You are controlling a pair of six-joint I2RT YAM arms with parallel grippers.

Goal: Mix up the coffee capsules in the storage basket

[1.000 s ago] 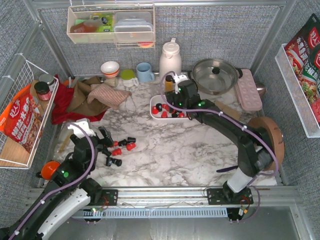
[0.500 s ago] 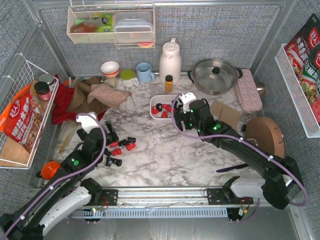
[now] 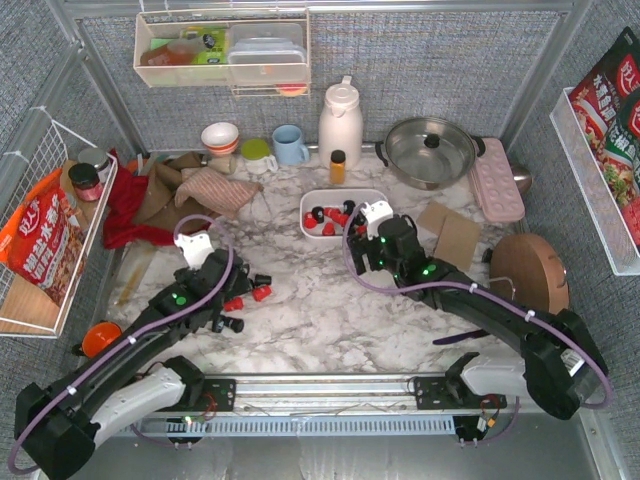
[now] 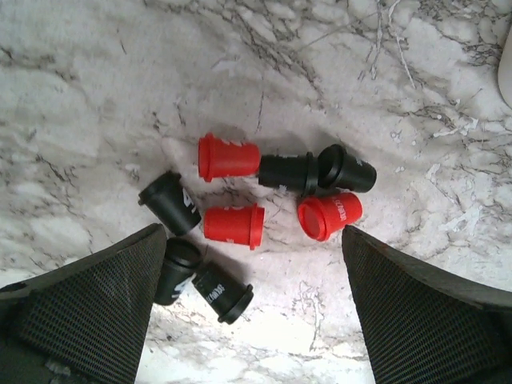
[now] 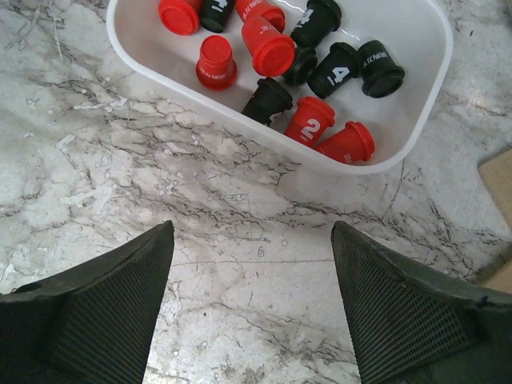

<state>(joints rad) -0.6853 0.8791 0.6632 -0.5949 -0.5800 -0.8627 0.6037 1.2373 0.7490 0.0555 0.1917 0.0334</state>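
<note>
The white storage basket [image 3: 345, 193] stands at mid-table and holds several red and black coffee capsules [image 3: 327, 218]. In the right wrist view the basket [image 5: 416, 48] fills the top, with a red capsule [image 5: 268, 48] and a black one [image 5: 336, 68] among the mix. My right gripper [image 5: 252, 240] hovers open over bare marble just in front of it [image 3: 365, 245]. More loose capsules [image 3: 235, 302] lie left of centre. My left gripper [image 3: 222, 288] is open above them [image 4: 254, 264]: red ones [image 4: 234, 224] and black ones [image 4: 220, 290] lie between and ahead of its fingers.
Behind the basket stand a small orange bottle [image 3: 338, 165], a white jug [image 3: 340, 115], a blue mug [image 3: 290, 145] and a lidded pot [image 3: 430, 150]. A pink tray [image 3: 497, 178], cardboard [image 3: 450, 230] and a round wooden board [image 3: 530, 270] sit right. Cloths [image 3: 200, 190] and a wire rack [image 3: 40, 240] are left.
My right gripper has drawn back from over the basket to the marble in front of it. My left gripper has come down lower over the loose capsules.
</note>
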